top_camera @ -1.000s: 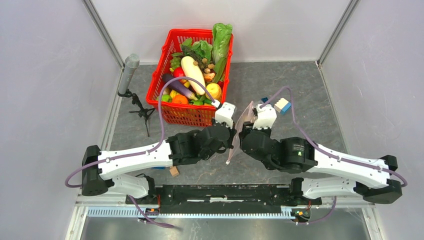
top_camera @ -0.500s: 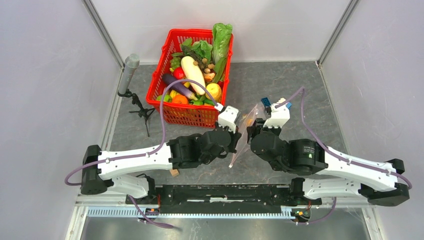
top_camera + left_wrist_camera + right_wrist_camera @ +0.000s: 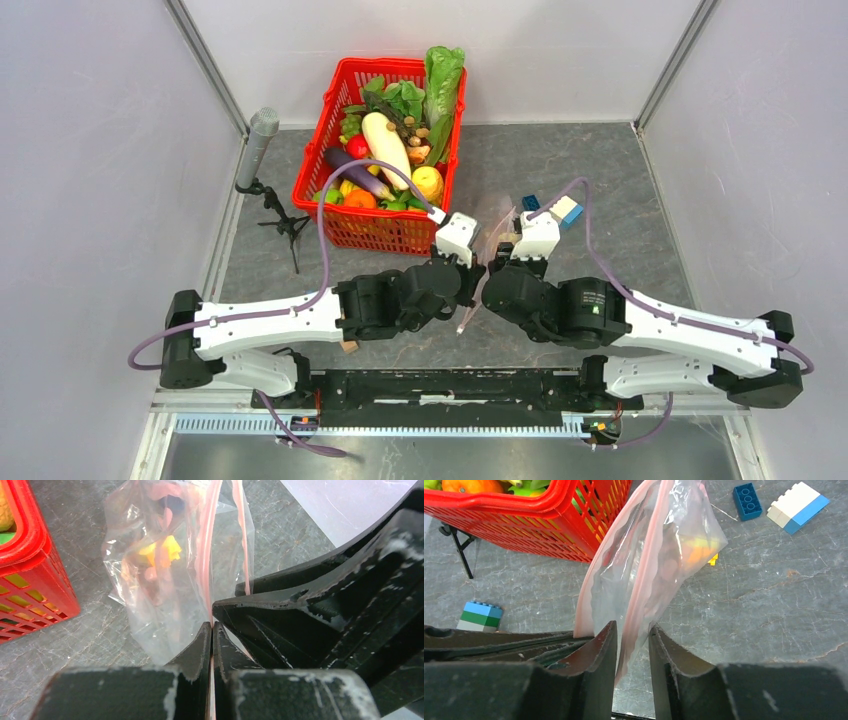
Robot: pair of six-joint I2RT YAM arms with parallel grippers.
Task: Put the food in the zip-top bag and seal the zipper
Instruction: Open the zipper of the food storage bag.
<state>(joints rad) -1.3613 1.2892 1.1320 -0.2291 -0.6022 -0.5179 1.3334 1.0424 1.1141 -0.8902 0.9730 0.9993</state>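
**A:** Centre of the table: the clear crinkly plastic zip-top bag [image 3: 659, 565] hangs upright between the two arms. That puts it at about five o'clock from the red plastic mesh basket [image 3: 375, 230], close to its near wall.

**B:** The left gripper [image 3: 212, 630] has its black fingers pressed together on the thin pale pink zipper strip [image 3: 205, 565], pinching it.

**A:** And the right gripper [image 3: 631, 630]? Its jaws are part-spread and straddle that same pink edge. There's a gap between them, and I can't see a clamp.

**B:** So I'd call this the zipper-sealing step: one side anchors the bag while the other lines up its own hold.

**A:** Other food sits at twelve o'clock in the basket: a long white toy radish [image 3: 385, 145], a purple toy eggplant [image 3: 357, 172] and tall leafy greens [image 3: 443, 75]. Something yellow-orange shows through the film, but whether it's inside or behind, I can't tell.

**B:** Loading looks done. Next, I reckon, the right jaws need to pinch both lips together to press the zipper shut. That film is thin and slippery, and if they catch only one layer the mouth won't seal.
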